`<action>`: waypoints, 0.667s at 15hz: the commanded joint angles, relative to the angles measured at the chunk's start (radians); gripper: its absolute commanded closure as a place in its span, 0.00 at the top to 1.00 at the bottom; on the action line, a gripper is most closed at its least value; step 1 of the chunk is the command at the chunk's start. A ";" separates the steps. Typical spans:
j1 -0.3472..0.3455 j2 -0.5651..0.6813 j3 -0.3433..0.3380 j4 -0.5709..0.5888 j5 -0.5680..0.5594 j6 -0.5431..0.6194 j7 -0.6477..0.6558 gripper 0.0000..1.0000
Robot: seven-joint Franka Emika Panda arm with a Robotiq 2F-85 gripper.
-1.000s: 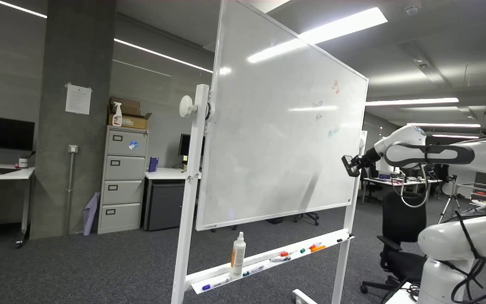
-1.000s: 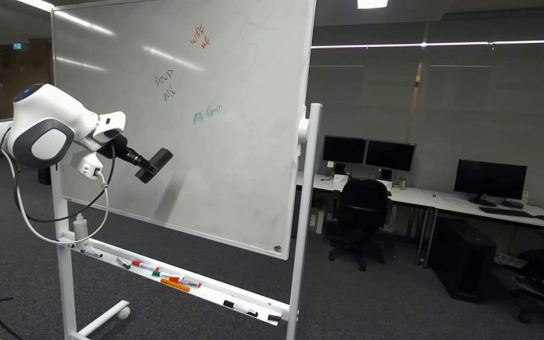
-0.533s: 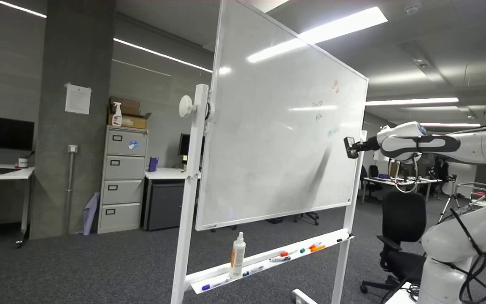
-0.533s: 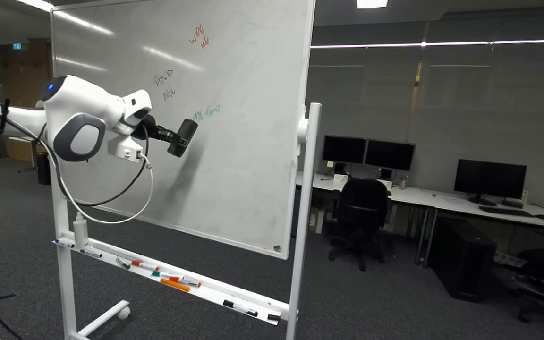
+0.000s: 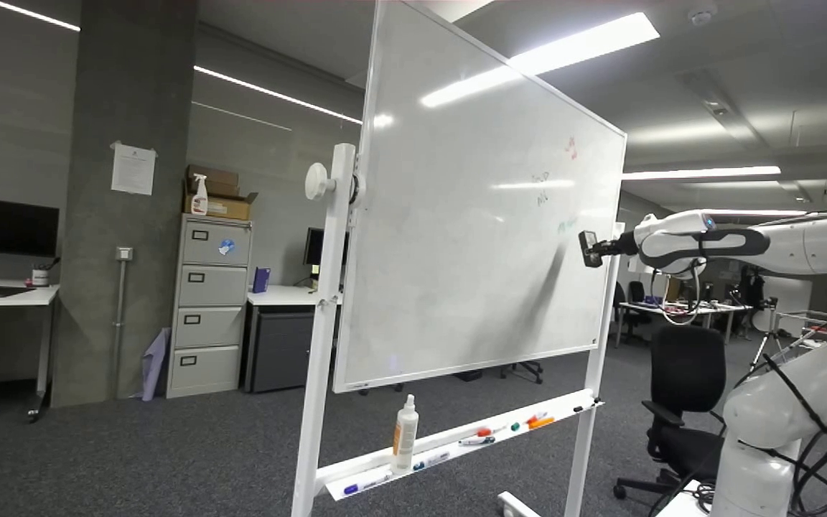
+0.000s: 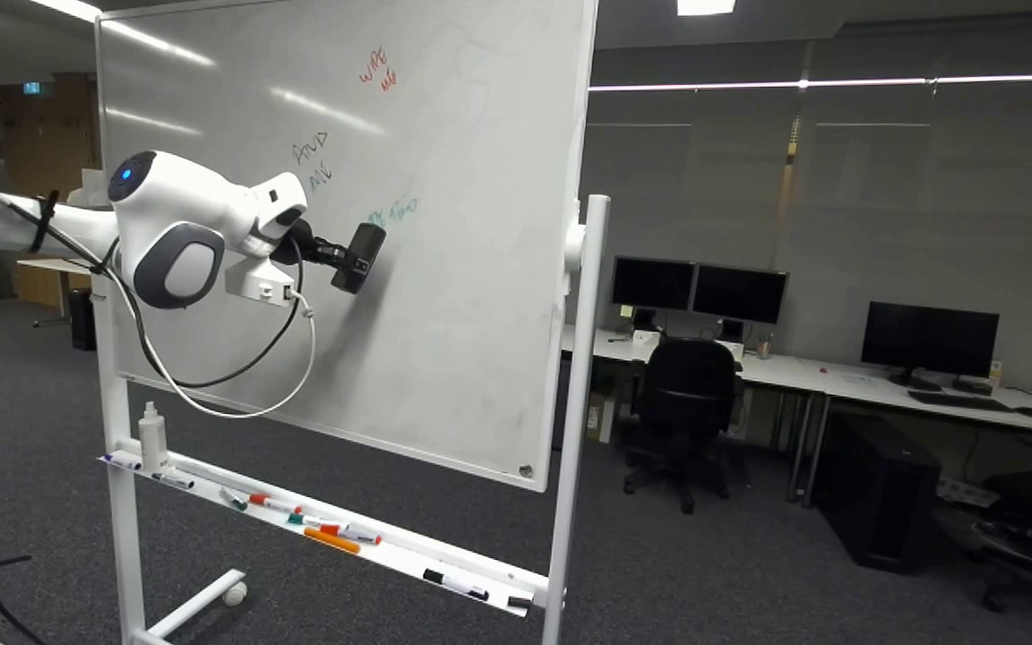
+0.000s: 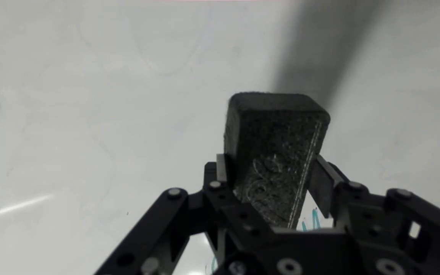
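My gripper (image 7: 271, 173) is shut on a black block-shaped eraser (image 7: 277, 152), its fingers on either side of it. The eraser also shows in both exterior views (image 5: 589, 249) (image 6: 360, 258), tilted, in front of the whiteboard (image 6: 480, 313). A small gap to the board seems to show in an exterior view, with the shadow beside the eraser. Teal writing (image 6: 393, 212) lies just above the eraser and is partly hidden by it. Black writing (image 6: 312, 161) is higher to the left, and red writing (image 6: 379, 70) is near the top.
Below the board, a white tray (image 5: 507, 420) holds several markers, an orange marker (image 6: 331, 540) and a white spray bottle (image 5: 405, 434). White stand posts (image 6: 577, 403) flank the board. Cables (image 6: 247, 412) hang from the wrist. A black office chair (image 5: 688, 373) stands behind the arm.
The arm has carried the eraser upward and across the board, from well below the teal writing to just under it. The eraser stays held; the writing looks the same.
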 commanded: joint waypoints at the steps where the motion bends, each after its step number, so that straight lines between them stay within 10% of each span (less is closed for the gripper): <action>1: -0.009 0.001 0.008 0.000 0.011 -0.001 -0.006 0.56; 2: -0.010 0.001 0.008 0.000 0.011 -0.001 -0.006 0.56; 3: -0.010 0.001 0.008 -0.001 0.011 -0.001 -0.006 0.31; 10: 0.025 0.000 -0.006 -0.013 0.018 0.121 -0.006 0.31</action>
